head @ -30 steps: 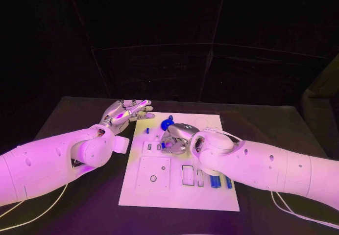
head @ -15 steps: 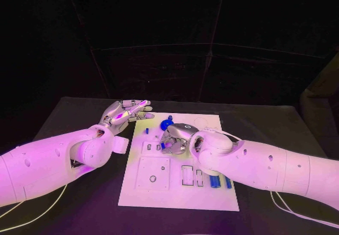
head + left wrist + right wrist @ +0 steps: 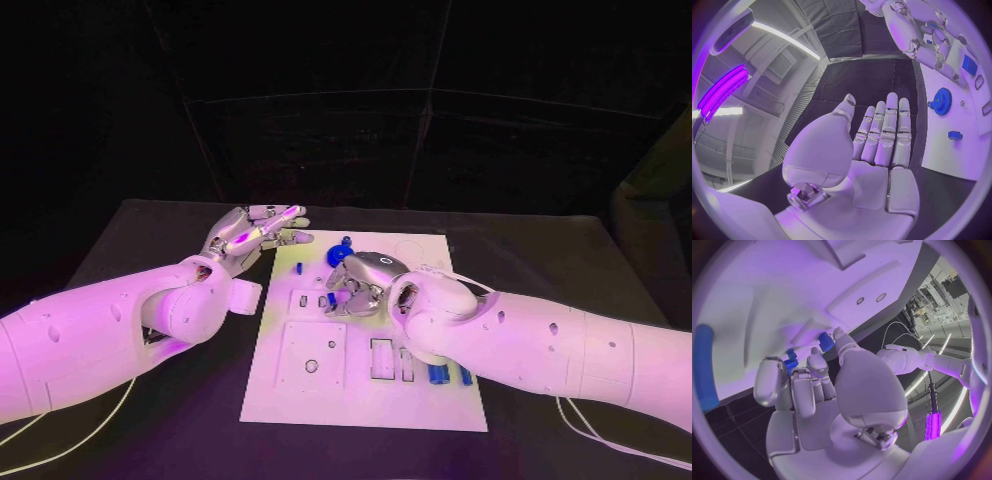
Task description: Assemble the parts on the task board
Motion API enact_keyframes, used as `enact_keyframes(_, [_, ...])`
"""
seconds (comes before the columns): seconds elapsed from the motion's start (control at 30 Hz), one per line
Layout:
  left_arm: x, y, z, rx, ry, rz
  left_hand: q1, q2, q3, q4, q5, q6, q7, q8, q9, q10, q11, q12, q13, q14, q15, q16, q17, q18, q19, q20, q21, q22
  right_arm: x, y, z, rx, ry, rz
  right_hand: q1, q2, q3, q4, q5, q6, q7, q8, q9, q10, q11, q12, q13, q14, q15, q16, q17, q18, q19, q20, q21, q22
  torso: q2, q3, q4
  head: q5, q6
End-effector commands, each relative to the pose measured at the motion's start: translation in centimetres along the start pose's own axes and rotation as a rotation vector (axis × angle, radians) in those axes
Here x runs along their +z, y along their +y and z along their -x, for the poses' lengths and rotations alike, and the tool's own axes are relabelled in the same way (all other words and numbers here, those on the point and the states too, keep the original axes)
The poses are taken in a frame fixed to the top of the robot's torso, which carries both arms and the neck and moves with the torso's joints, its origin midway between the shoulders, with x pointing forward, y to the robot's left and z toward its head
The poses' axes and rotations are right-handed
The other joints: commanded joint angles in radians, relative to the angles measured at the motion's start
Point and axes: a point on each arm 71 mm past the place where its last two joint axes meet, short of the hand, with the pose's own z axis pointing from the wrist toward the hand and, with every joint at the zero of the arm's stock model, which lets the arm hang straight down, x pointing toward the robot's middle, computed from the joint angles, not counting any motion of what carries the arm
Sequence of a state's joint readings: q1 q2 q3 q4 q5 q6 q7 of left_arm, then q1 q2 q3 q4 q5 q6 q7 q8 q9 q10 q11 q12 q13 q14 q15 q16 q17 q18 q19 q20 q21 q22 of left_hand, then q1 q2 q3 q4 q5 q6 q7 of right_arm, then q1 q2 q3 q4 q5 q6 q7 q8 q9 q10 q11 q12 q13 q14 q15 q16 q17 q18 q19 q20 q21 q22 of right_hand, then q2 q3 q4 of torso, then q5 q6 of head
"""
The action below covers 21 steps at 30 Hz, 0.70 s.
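The white task board [image 3: 310, 400] lies in the middle of the black table. My right hand [image 3: 361, 280] hovers over its upper middle with fingers curled down. In the right wrist view my right hand [image 3: 817, 395] has a small blue part [image 3: 825, 342] between its open thumb and finger. A blue gear [image 3: 342, 253] stands just beyond that hand. My left hand [image 3: 257, 230] hovers off the board's far left corner, fingers straight and holding nothing. The left wrist view shows the left hand [image 3: 873, 150], the gear [image 3: 942, 101] and a small blue part [image 3: 954, 135].
Two blue bars [image 3: 438, 374] lie on the board's near right side beside rectangular slots [image 3: 384, 358]. A raised square plate [image 3: 313, 352] sits on the near left. A long blue part [image 3: 704, 365] lies on the board in the right wrist view. My right forearm covers the board's right edge.
My right arm has kept its height over the board, its hand staying over the same spot. The left hand has barely moved.
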<state>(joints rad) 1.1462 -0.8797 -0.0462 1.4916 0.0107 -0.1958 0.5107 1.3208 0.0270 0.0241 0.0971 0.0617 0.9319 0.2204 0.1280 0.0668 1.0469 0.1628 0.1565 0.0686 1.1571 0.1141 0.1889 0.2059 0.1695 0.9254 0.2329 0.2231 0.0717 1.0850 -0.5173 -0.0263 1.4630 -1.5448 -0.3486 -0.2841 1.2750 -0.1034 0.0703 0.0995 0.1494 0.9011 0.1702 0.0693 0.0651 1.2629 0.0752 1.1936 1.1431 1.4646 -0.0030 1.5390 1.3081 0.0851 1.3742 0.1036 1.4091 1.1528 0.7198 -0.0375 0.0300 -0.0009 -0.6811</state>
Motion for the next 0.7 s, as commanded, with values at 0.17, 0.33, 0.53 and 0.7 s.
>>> enact_keyframes(0.17, [0.0,0.0,0.3,0.031,-0.009,0.015,-0.008,0.019,-0.009,-0.016,-0.005,0.042,-0.025,0.005,0.002,0.069,-0.031,-0.001,0.006,0.140,-0.044,0.059,0.052,0.016,0.116,-0.045,0.051,0.018,-2.0,0.4,1.9,0.108,-0.139,0.139,0.013,-0.004,-0.025,0.012,0.007,-0.005,0.002,0.002,0.002,0.012,0.009,0.018,0.012,0.088,0.010,-0.003,0.186,-0.005,0.000,0.008,-0.002,0.001,-0.002,0.0010,-0.0018,0.006,0.004])
enact_keyframes(0.33, [-0.2,0.7,0.9,0.139,-0.025,0.149,-0.001,0.028,-0.002,-0.024,-0.004,0.074,-0.044,0.011,0.003,0.145,-0.059,0.017,0.021,0.239,-0.078,0.136,0.110,0.017,0.200,-0.078,0.095,0.035,-3.8,-0.9,3.7,0.222,-0.120,0.162,0.027,0.011,-0.032,0.017,0.015,0.007,-0.001,0.011,0.004,0.019,0.007,0.028,0.019,0.086,0.009,-0.008,0.175,-0.003,-0.005,0.008,-0.006,-0.008,-0.009,0.0020,-0.0033,0.009,0.005])
enact_keyframes(0.53, [-0.4,1.9,1.0,0.297,0.050,0.397,-0.062,0.012,-0.030,0.016,-0.002,0.094,-0.081,0.031,0.005,0.245,-0.099,0.106,0.088,0.344,-0.125,0.504,0.413,0.009,0.335,-0.129,0.198,0.086,-5.4,-4.7,8.1,0.349,-0.117,0.077,0.053,0.027,-0.036,0.011,0.037,0.011,-0.003,0.016,0.004,0.014,0.004,0.024,0.013,0.081,0.006,-0.017,0.159,0.001,-0.016,0.006,-0.017,-0.030,-0.027,0.0080,-0.0094,0.016,0.003])
enact_keyframes(0.7, [0.0,2.3,0.4,0.562,0.186,0.620,-0.114,0.057,-0.049,0.088,-0.003,0.049,-0.080,0.084,0.014,0.172,-0.100,0.290,0.235,0.318,-0.131,0.987,0.876,0.007,0.369,-0.142,0.303,0.154,-6.7,-8.2,11.1,0.365,-0.151,-0.009,0.054,0.031,-0.039,0.012,0.041,0.015,-0.005,0.019,0.005,0.015,0.003,0.025,0.013,0.081,0.005,-0.019,0.155,0.001,-0.017,0.005,-0.018,-0.033,-0.046,0.0110,-0.0127,0.025,-0.004])
